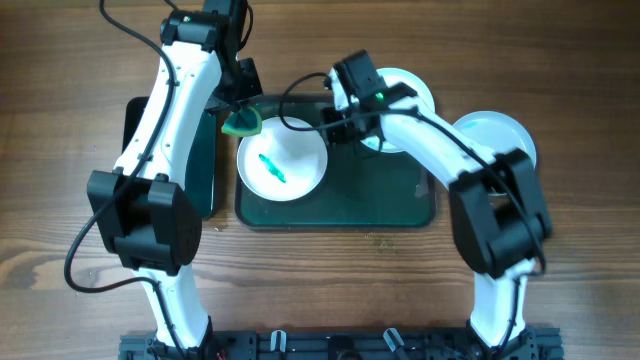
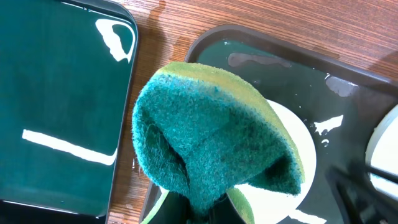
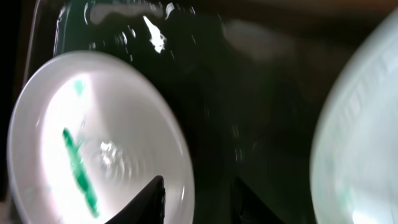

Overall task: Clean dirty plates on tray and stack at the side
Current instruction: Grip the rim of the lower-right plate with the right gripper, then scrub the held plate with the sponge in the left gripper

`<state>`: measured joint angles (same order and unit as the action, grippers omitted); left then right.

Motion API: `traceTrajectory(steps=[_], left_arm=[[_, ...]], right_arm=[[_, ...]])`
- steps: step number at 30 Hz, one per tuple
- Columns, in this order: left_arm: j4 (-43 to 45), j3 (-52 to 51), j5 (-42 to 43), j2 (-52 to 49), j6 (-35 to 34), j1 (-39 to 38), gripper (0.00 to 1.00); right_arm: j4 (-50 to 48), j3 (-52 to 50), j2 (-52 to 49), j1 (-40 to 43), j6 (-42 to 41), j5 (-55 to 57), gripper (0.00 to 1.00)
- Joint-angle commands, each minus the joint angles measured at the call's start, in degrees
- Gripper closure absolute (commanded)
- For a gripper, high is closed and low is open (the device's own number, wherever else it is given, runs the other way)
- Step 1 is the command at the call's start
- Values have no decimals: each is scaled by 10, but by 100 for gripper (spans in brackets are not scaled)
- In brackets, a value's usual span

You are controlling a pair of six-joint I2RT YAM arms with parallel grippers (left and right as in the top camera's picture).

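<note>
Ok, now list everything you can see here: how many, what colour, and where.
smeared plate: one, white with a green streak, left half of the large tray
other plates: two, white, one on the table right of the large tray, one at its far right corner, partly hidden
large tray: one, dark green, centre
small tray: one, dark, left of the large tray
sponge: one, green and yellow, held over the large tray's far left corner
table: one, brown wood
left gripper: shut on the sponge
right gripper: open, at the smeared plate's rim

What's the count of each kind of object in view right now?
Round white plates: 3
Trays: 2 (large dark green tray, smaller dark tray)
Green-yellow sponge: 1
Total: 6
</note>
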<state>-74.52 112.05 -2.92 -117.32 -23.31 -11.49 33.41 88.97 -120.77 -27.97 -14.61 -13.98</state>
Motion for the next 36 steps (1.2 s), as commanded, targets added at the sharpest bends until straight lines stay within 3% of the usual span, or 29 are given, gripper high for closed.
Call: traceTrajectory(steps=[1, 8, 10, 12, 17, 20, 30, 36], left_arm=[[2, 4, 6, 3, -12, 0, 96], [3, 4, 6, 3, -12, 0, 96], [3, 4, 6, 3, -12, 0, 96], [3, 4, 6, 3, -12, 0, 96], [4, -2, 8, 3, -18, 0, 96], [12, -26, 19, 3, -29, 0, 96], [204, -228, 91, 3, -29, -2, 96], [258, -263, 91, -16, -26, -20, 96]], right_arm=[[0, 45, -50, 0, 103, -11, 66], [-24, 45, -86, -3, 102, -56, 72], [-26, 45, -88, -3, 73, -56, 85], [-25, 45, -88, -3, 25, -56, 96], [75, 45, -88, -3, -166, 2, 96], [130, 44, -88, -3, -206, 15, 96], [97, 3, -88, -2, -153, -30, 96], [95, 3, -88, -2, -139, -41, 96]])
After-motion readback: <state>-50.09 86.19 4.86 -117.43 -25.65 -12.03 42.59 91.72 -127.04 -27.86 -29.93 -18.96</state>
